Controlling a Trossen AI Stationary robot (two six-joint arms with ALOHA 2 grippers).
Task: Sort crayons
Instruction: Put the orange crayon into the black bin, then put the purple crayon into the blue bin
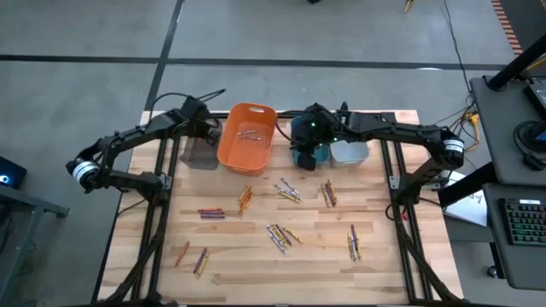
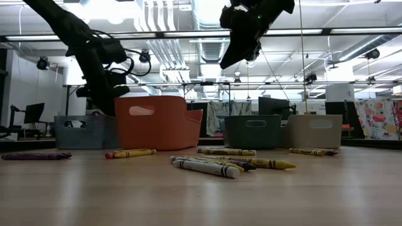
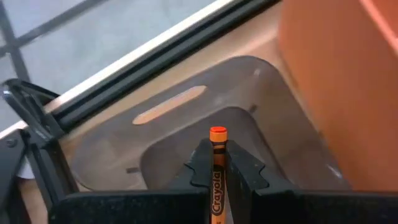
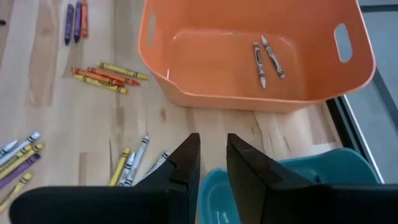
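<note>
Left claw [image 3: 217, 171] clamped on an orange crayon [image 3: 217, 162] above the brown bin [image 3: 205, 112] at the counter's [image 1: 316, 260] far edge. Right claw [image 4: 211, 162], fingers apart and empty, over the teal bin [image 4: 323, 171]; orange bin [image 1: 247, 136] between them.

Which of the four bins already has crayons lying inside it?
The orange bin, second from the left in the row along the table's far edge. Two grey crayons lie on its floor. No crayons show in the brown, teal or light grey bins.

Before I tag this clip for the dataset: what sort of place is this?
Likely a robotics lab or workshop: a wooden table on a metal frame, bare concrete floor, exposed ceiling ducts, and a desk with a keyboard beside the rig.
</note>
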